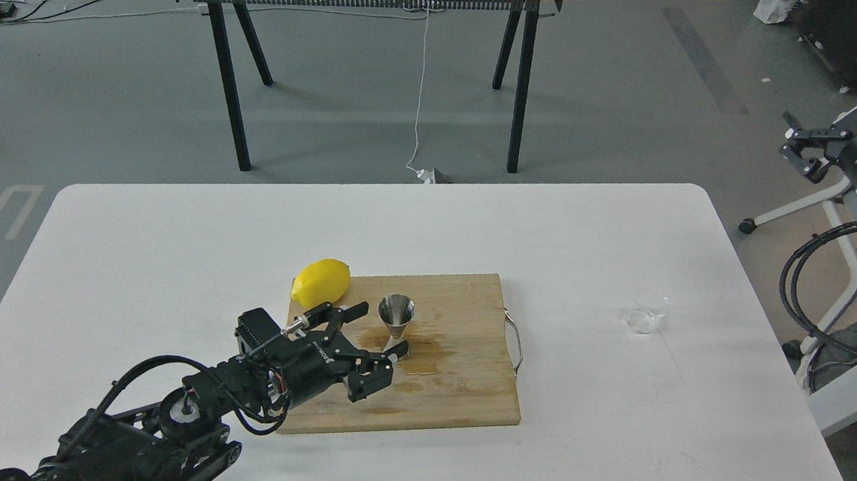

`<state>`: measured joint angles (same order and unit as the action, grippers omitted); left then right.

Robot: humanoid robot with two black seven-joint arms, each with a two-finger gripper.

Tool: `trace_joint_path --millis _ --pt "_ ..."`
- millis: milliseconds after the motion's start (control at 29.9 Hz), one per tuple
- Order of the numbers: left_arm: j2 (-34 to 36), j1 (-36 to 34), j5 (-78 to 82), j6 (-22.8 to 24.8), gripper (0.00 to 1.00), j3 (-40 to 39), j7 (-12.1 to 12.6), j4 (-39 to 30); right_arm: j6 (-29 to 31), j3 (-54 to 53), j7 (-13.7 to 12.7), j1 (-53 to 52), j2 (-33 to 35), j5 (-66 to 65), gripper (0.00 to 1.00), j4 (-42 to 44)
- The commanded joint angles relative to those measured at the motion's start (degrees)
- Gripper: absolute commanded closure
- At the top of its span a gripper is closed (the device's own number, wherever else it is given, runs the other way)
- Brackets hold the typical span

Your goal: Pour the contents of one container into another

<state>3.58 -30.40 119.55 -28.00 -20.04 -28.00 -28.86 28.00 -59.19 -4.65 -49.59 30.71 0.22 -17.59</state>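
The steel jigger [396,315] stands upright on the wooden cutting board [455,393], with a wet stain around its foot. My left gripper [380,332] is open just to its left; the lower fingertip [393,353] lies close to the jigger's foot, and the jaws hold nothing. The small clear glass cup [647,312] sits alone on the white table [171,253], far right of the board. My right gripper [821,125] hangs open in the air beyond the table's right edge, well above and right of the cup.
A yellow lemon [321,281] lies at the board's far left corner, just behind my left gripper. The board has a metal handle [516,342] on its right side. Black cables [809,297] loop down off the table's right edge.
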Motion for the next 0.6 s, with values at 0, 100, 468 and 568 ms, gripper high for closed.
trace_joint_path --millis 0,100,468,568 --pt "1.0 0.6 0.0 0.0 0.03 -0.1 0.0 -0.1 0.0 -0.3 0.0 -0.1 0.0 0.0 0.02 0.0" --pt "2.0 1.1 -0.1 0.0 0.03 -0.1 0.0 -0.4 0.0 -0.3 -0.1 0.0 0.0 0.0 0.02 0.0" --pt "11.9 3.3 -5.4 0.0 0.04 -0.4 0.0 -7.1 0.0 -0.5 -0.1 0.5 0.0 0.0 0.02 -0.1" --pt "19.2 4.2 -11.6 0.0 0.04 0.3 0.0 -13.1 0.0 -0.5 0.0 0.5 0.0 0.0 0.02 -0.1"
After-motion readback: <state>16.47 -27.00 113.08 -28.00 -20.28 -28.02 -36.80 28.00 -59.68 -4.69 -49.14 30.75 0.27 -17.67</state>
